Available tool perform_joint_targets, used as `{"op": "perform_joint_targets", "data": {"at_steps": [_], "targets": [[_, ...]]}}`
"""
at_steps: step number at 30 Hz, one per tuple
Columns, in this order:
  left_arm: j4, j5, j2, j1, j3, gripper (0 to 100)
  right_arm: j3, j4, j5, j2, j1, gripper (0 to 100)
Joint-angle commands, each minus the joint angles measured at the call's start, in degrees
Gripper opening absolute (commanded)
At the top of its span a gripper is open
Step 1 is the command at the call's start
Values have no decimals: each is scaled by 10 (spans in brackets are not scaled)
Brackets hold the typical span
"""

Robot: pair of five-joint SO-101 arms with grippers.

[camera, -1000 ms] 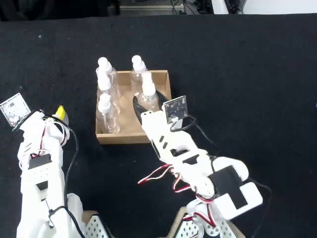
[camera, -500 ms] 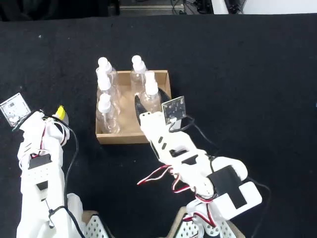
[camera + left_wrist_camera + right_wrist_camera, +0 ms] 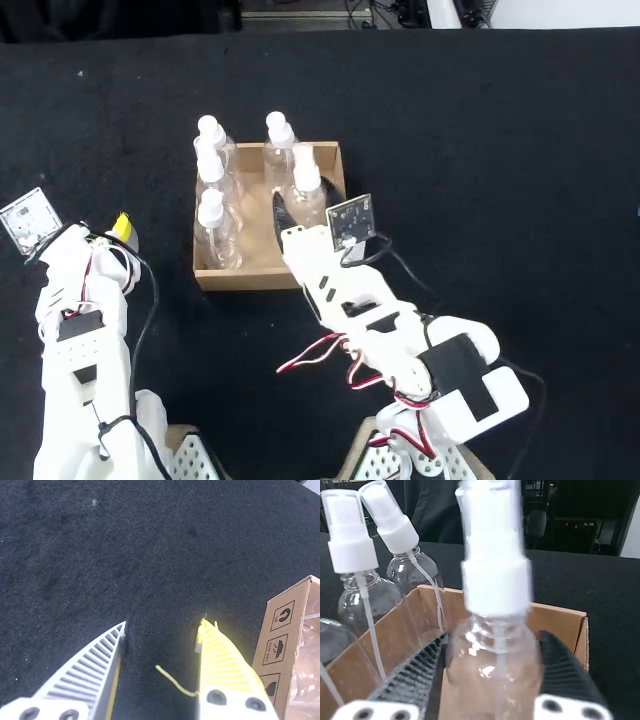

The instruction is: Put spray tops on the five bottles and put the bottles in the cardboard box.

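I hold the left gripper [image 3: 162, 627] over bare table, near left of the box [image 3: 250, 278], fingers apart and empty, which keeps it clear of the work. The right gripper [image 3: 492, 645] is opening around the fifth bottle [image 3: 303, 190], upright in the box's right side, I judge to release it into that free space. To the left and beyond stand the other four bottles [image 3: 215, 215], tops on.

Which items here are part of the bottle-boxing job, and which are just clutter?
Job:
- cardboard box
- four capped bottles standing in it
- fifth bottle, capped, standing between the opening fingers of the right gripper at the box's right side
- left gripper, open beside the box

Just there:
- black table cover
- cables past the table's far edge
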Motion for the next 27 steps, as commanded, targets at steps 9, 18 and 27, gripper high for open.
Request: {"op": "perform_joint_targets", "data": {"at_steps": [9, 18, 27], "targets": [[-13, -4, -1, 7, -4, 202, -13, -20, 0, -5, -9, 357], [-13, -4, -2, 7, -4, 202, -13, -41, 0, -5, -5, 189], [-13, -4, -3, 7, -4, 202, 60, -129, -3, -80, 6, 179]]}}
